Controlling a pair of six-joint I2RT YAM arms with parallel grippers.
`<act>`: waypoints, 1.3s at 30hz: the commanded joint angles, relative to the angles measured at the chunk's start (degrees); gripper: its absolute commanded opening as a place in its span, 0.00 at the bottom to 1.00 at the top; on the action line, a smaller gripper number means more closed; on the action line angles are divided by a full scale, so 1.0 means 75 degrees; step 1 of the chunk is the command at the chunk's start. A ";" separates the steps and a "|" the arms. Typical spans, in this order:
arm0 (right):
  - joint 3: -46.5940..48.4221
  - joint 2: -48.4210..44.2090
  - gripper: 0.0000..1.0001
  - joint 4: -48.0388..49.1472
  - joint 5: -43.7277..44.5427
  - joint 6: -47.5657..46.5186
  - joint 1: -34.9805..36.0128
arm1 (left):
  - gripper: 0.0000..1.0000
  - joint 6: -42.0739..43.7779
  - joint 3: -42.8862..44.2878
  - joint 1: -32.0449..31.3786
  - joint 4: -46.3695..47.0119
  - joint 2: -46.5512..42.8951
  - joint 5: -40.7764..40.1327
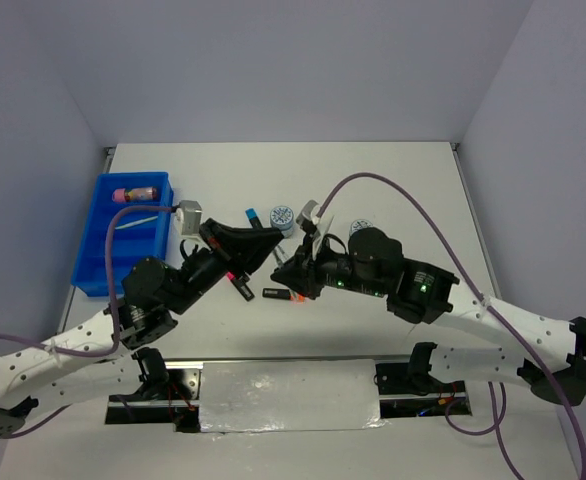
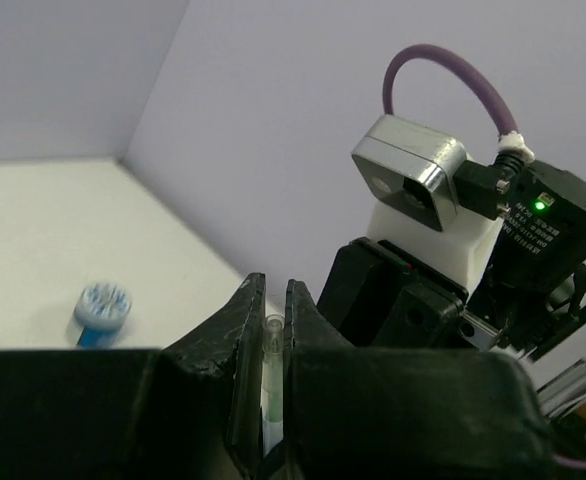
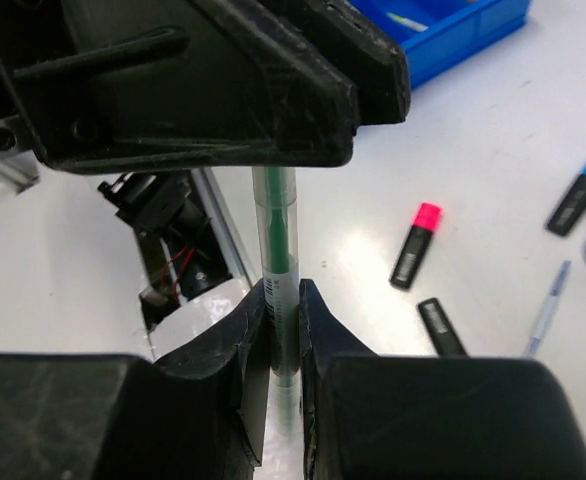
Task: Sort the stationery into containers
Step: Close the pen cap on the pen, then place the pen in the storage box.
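Clear-bodied and green-cored, the thin pen (image 3: 275, 235) hangs at frame centre. We clench it with left gripper (image 2: 271, 300) and right gripper (image 3: 278, 305) together, likely a handover toward the bright blue compartmented plastic tray (image 1: 85, 245) at left.

White table (image 1: 393, 180) sits evenly lit, with only soft shadows across it. Behind it rises a pale lavender back wall (image 1: 293, 70). A matching left wall (image 1: 23, 220) and right wall (image 1: 553, 180) hug its sides. A pale glossy panel (image 1: 288, 395) runs along its near edge.
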 commanded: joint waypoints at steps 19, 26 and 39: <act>-0.1205 -0.0066 0.00 0.2175 0.0269 0.0853 0.0418 | 0.62 -0.0017 -0.0175 -0.0321 -0.2155 -0.1030 -0.0592; -0.0864 0.0040 0.00 0.2022 0.0304 0.0701 0.0442 | 0.63 -0.0205 -0.0293 -0.0321 -0.2390 -0.0608 -0.0639; -0.2000 -0.0814 1.00 0.1639 0.2103 0.1004 0.0278 | 0.00 -0.1736 0.0994 0.0109 -0.4962 0.0140 -0.4289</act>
